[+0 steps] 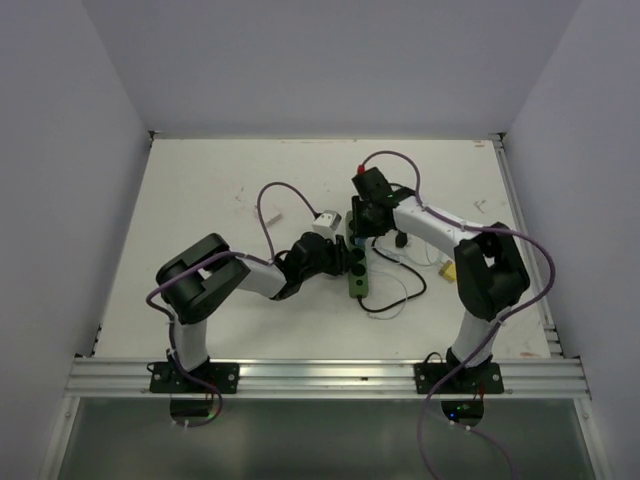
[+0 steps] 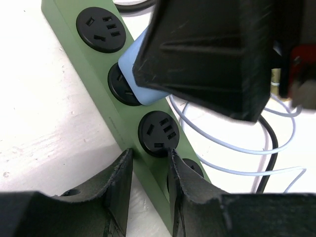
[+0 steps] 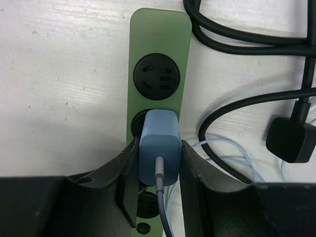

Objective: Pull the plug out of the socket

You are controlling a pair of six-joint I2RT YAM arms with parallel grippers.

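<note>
The left gripper (image 2: 147, 165) straddles the middle of the green socket (image 3: 159, 34) on the table (image 1: 220, 190); whether it pinches, I cannot tell. Farther along, the blue plug (image 3: 158, 143) sits in a round outlet (image 3: 136, 123), with the right gripper (image 3: 158, 165) clenched on it.

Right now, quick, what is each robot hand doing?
Left gripper: closed on the long narrow green power strip.
Right gripper: closed on the light blue boxy plug, which sits in the strip.
</note>
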